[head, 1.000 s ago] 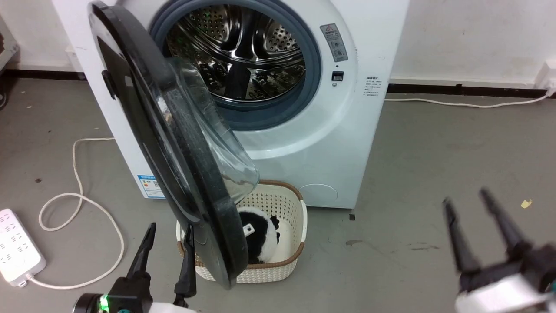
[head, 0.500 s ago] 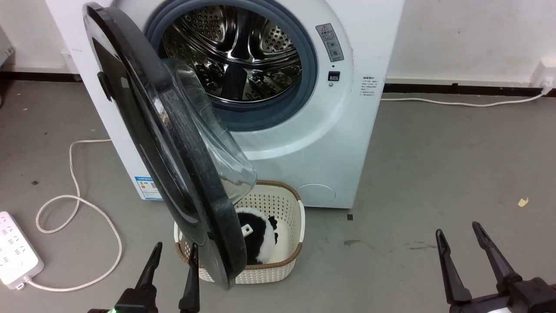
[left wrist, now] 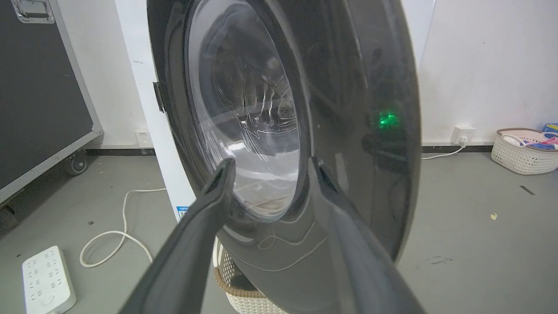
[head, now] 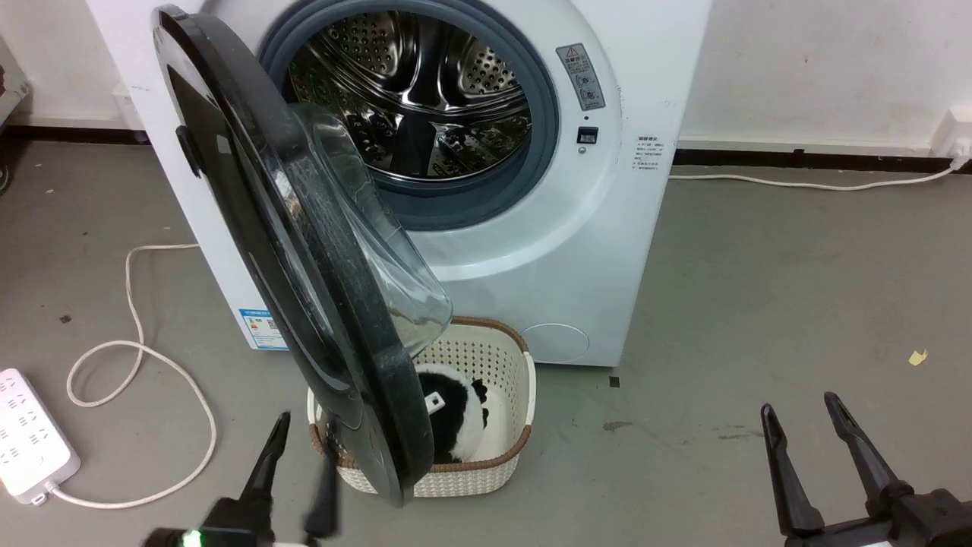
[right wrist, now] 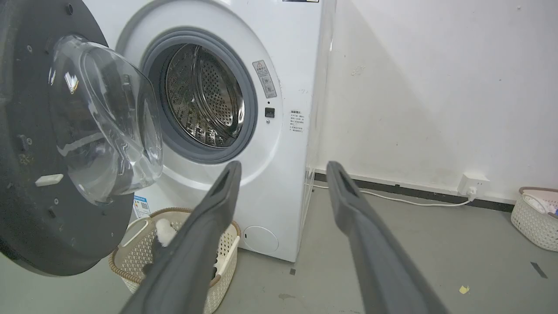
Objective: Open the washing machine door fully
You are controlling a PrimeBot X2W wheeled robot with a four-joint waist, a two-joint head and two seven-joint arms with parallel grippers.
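Note:
The washing machine (head: 607, 251) is a white front-loader with its steel drum (head: 425, 83) exposed. The washing machine door (head: 250, 175), black-rimmed with a clear glass bowl (head: 380, 251), stands about half open, hinged on the left and edge-on to me. My left gripper (head: 307, 433) is open, low beside the door's outer face near its bottom edge. In the left wrist view the open fingers (left wrist: 271, 160) point at the glossy outer face (left wrist: 370, 87); whether they touch it I cannot tell. My right gripper (head: 798, 403) is open and empty over the floor at the lower right (right wrist: 284, 163).
A cream basket (head: 486, 349) holding a black-and-white plush (head: 452, 410) sits under the door's lower edge. A white power strip (head: 30, 425) and looped cable (head: 137, 304) lie on the floor to the left. A black wheeled case (left wrist: 39, 87) stands further left; another basket (right wrist: 536, 218) is far right.
My right gripper has dropped lower in the head view and steadied. My left gripper has sunk and shifted slightly right, towards the door's bottom edge. The door's angle looks unchanged.

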